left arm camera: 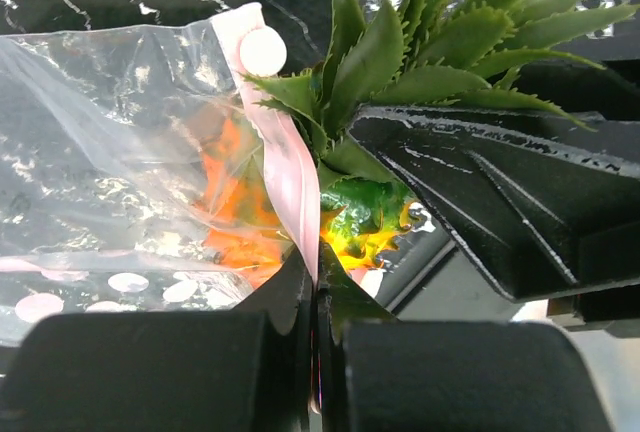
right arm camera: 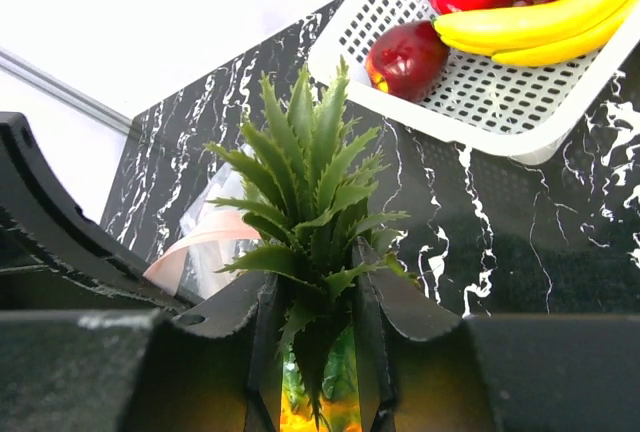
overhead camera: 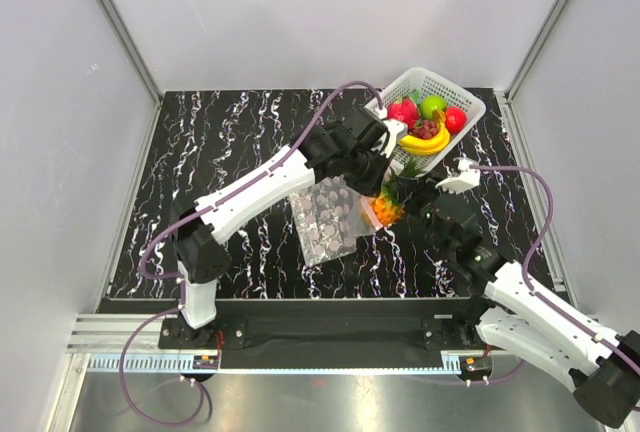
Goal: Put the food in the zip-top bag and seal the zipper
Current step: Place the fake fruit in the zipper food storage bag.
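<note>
Left wrist view: left gripper [left arm camera: 315,352] is pinched tight on the pink zipper [left arm camera: 285,167], lifting the mouth of the zip-top bag [left arm camera: 100,132], which lies mid-table. Right gripper [right arm camera: 318,337] is clamped around the pineapple [right arm camera: 310,192] just under its crown, with orange body showing through the film, so I judge it partway in: loading step, item 1. Next needs a push fully inside and a release without tearing the strip from the left pinch, then the grapes [overhead camera: 427,129] from the basket [overhead camera: 425,79] at the far right corner.
</note>
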Controlling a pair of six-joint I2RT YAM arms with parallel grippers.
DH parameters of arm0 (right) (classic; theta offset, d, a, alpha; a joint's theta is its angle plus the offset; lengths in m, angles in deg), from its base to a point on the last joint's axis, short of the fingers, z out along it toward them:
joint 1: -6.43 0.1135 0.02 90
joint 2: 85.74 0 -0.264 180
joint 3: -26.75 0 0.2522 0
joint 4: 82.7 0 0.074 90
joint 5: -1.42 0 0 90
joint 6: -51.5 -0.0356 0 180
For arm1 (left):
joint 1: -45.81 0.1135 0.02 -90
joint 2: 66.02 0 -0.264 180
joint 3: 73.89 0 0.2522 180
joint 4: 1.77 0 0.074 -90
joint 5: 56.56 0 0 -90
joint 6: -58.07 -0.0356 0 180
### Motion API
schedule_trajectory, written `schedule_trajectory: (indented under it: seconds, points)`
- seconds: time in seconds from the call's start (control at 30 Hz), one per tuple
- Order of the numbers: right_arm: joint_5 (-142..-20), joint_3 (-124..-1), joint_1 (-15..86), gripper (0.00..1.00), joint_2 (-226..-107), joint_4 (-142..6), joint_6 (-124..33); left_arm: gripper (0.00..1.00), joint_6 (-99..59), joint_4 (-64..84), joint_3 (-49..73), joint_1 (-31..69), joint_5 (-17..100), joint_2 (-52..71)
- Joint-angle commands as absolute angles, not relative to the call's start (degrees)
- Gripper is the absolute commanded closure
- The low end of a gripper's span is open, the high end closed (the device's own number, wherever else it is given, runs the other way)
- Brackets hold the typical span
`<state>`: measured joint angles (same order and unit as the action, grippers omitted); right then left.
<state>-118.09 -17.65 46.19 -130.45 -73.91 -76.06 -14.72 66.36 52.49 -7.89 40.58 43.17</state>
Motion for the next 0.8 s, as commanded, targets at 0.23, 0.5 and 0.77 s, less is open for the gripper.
schedule_trajectory:
  seconds: [0.23, 0.5, 0.77]
  points:
    - [-113.99, -29.12, 47.29, 1.00, -128.81, -72.96, -81.23, 0.95, -12.51, 59.98, 51.93, -6.14, 45.74, 40.94]
    - [-115.91, -31.03, 47.29, 1.00, -128.45, -69.31, -81.65, 0.80, -13.47, 60.51, 52.38, -5.26, 46.27, 40.51]
    - [-120.39, -35.97, 47.29, 1.00, -134.25, -47.96, -97.45, 0.56, -14.18, 54.01, 43.95, -5.26, 47.94, 39.36]
